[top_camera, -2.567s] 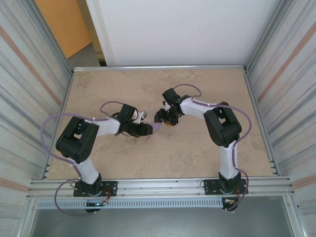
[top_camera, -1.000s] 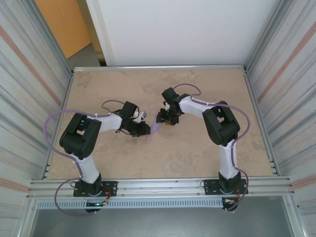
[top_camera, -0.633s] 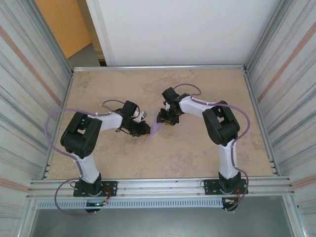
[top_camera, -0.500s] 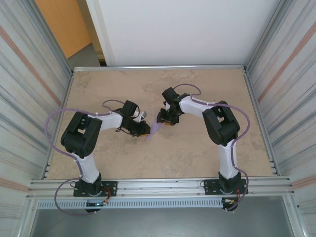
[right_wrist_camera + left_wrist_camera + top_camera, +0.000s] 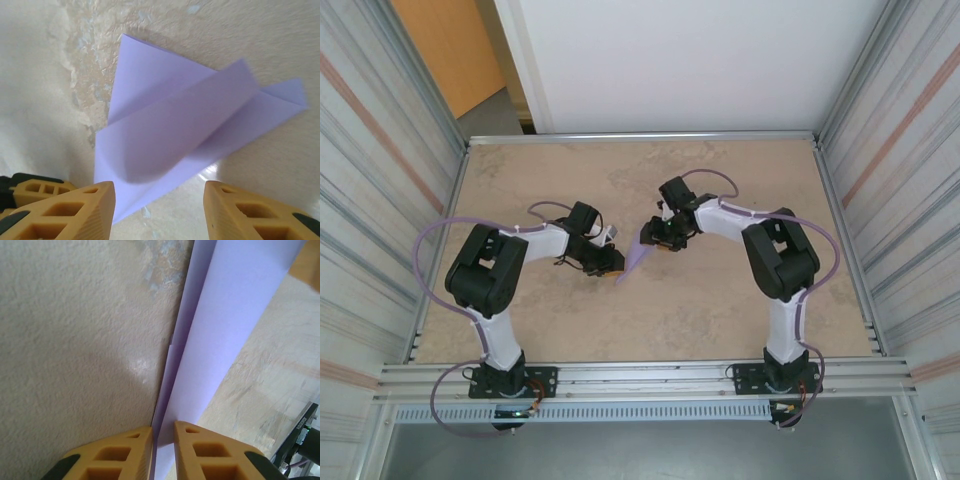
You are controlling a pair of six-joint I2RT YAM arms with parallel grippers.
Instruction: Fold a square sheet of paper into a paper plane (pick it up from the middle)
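The square sheet of paper is folded into a narrow lilac paper plane (image 5: 635, 256) that sits on the table between the two grippers. My left gripper (image 5: 613, 263) is part open around its near end. In the left wrist view the yellow fingers stand part open around the paper plane's (image 5: 235, 315) folded layers at the left gripper (image 5: 163, 427), and the paper runs up and away. My right gripper (image 5: 653, 236) stands open just beyond the far end. In the right wrist view the paper plane (image 5: 190, 125) lies ahead of the right gripper (image 5: 160, 187), one flap lifted and curling, untouched by the fingers.
The beige marbled table (image 5: 720, 300) is boxed in by corrugated metal walls on the left (image 5: 380, 200) and the right (image 5: 900, 200). A metal rail (image 5: 640, 378) runs along the near edge. Both arms reach toward the middle.
The right gripper has closed slightly and drawn back a little up and to the right, off the paper. The left gripper is still part open and has barely moved.
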